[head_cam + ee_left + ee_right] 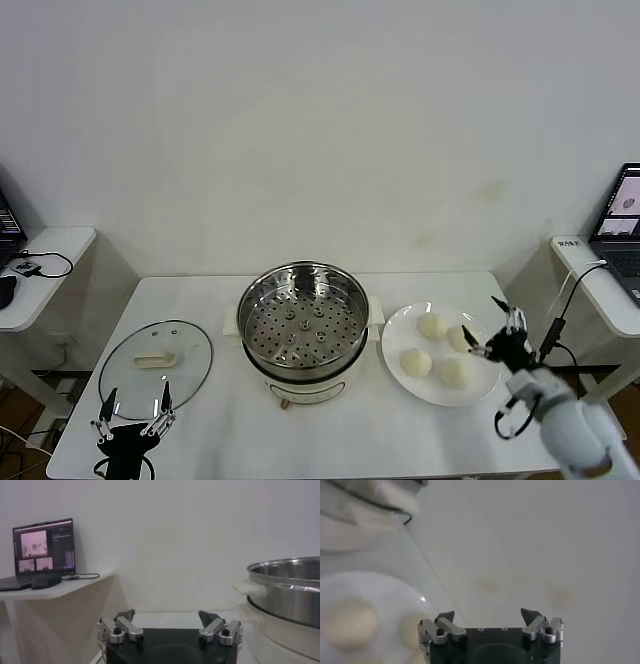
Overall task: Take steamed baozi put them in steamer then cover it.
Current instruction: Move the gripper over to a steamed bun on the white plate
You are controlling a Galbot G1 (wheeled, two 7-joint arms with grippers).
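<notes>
The steamer [303, 325], a shiny steel pot with a perforated tray on a white base, stands open at the table's middle. It also shows in the left wrist view [290, 590]. Four cream-white baozi [432, 325] lie on a white plate [395, 345] to its right. The glass cover [156, 368] with its cream handle lies flat on the table to the left. My right gripper [482, 320] is open and empty, high above the table near the plate's right edge. In the right wrist view [490, 614] a baozi [347, 622] lies off to one side of it. My left gripper [134, 402] is open and empty high above the table.
A side table [40, 265] with cables stands at the far left. Another with a laptop [625, 215] stands at the far right. A cable hangs by my right arm. The left wrist view shows a laptop [44, 547] on a side table.
</notes>
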